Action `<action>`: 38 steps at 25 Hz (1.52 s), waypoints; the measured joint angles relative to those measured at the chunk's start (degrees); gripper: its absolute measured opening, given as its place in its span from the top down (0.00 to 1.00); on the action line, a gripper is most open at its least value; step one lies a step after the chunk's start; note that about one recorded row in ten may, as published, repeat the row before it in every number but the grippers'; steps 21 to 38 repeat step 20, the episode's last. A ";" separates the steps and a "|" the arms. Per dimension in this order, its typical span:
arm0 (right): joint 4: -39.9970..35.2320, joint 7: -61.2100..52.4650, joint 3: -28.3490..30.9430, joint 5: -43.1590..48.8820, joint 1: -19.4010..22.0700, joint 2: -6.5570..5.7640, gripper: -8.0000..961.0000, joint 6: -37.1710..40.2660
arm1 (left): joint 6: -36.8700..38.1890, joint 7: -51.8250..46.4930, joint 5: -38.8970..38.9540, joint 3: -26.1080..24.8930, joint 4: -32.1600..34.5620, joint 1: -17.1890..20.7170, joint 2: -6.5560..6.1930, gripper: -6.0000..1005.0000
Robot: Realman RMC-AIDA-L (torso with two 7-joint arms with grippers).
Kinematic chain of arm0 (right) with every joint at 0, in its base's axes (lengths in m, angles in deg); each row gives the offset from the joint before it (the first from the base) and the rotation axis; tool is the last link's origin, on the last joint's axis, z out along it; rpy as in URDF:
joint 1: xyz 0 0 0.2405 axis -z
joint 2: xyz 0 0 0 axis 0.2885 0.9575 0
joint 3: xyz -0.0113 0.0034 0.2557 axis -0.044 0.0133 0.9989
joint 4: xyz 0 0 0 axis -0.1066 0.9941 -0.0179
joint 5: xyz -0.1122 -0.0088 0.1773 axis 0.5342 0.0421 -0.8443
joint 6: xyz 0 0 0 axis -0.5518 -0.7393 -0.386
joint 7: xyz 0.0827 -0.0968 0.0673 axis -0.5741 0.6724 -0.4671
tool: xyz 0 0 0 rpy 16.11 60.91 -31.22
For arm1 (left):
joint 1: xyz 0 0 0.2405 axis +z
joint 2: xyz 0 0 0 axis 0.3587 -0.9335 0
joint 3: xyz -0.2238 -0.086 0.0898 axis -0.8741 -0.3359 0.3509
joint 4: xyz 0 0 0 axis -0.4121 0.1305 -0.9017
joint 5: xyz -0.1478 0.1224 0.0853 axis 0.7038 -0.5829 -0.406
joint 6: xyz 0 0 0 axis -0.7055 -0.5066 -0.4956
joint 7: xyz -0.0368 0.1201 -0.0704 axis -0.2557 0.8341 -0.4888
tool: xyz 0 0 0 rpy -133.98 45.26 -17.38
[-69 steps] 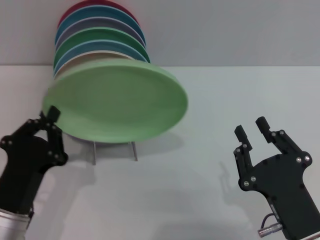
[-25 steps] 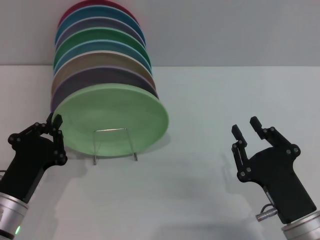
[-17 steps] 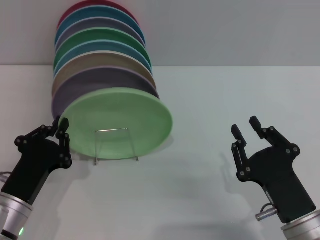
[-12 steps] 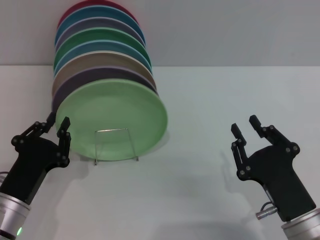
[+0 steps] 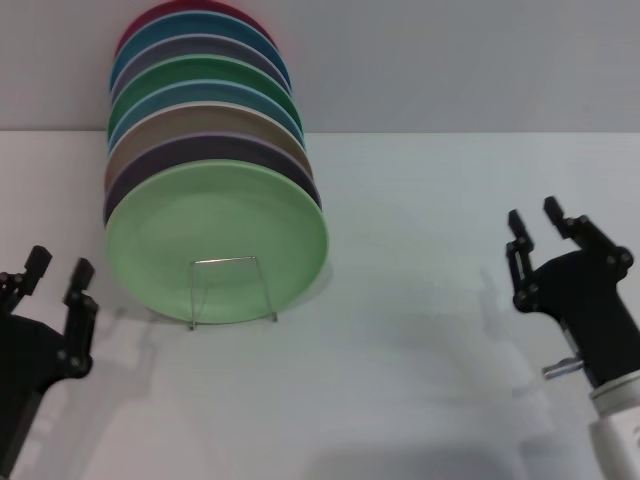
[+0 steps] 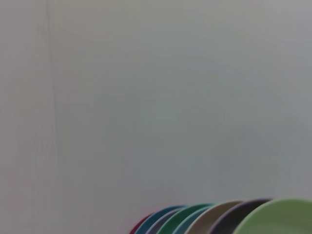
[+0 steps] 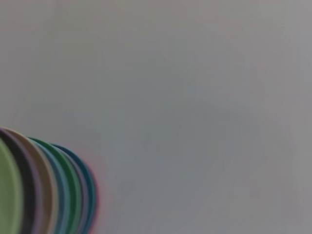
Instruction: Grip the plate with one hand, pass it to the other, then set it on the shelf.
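Observation:
The pale mint-green plate (image 5: 217,240) stands tilted on the thin wire shelf (image 5: 228,290), at the front of a row of coloured plates. Its rim also shows in the left wrist view (image 6: 280,218) and in the right wrist view (image 7: 6,195). My left gripper (image 5: 57,268) is open and empty, low at the left, apart from the plate. My right gripper (image 5: 533,224) is open and empty at the right, well away from the plate.
Several plates (image 5: 200,110) lean in a row behind the mint one: dark purple, tan, blue, darker green, grey, teal and red. They stand on a white table (image 5: 400,330) before a grey wall (image 5: 450,60).
My left gripper has opened, let go of the plate's rim and drawn back down and left. The plate has settled on the shelf. My right gripper has moved right and a little down.

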 joint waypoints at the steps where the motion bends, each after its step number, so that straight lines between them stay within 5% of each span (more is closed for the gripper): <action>1: -0.65 -1.19 0.65 0.00 -0.32 -0.07 0.64 -0.23 | 0.59 -0.12 -0.06 0.75 -0.17 0.28 0.09 0.60; 11: -8.73 -18.89 2.50 -0.03 -3.41 -0.38 0.63 1.12 | -4.44 -8.72 3.97 -1.71 -1.53 -1.06 -0.01 0.48; 16: -9.90 -19.51 2.92 0.03 -4.00 -0.14 0.41 1.18 | -4.67 -9.44 4.97 -3.45 -1.59 -1.06 -0.10 0.26; 38: -9.43 -19.65 4.42 -0.11 -4.05 -0.07 0.41 1.36 | -4.53 -9.46 5.05 -4.26 -1.42 -1.05 -0.12 0.26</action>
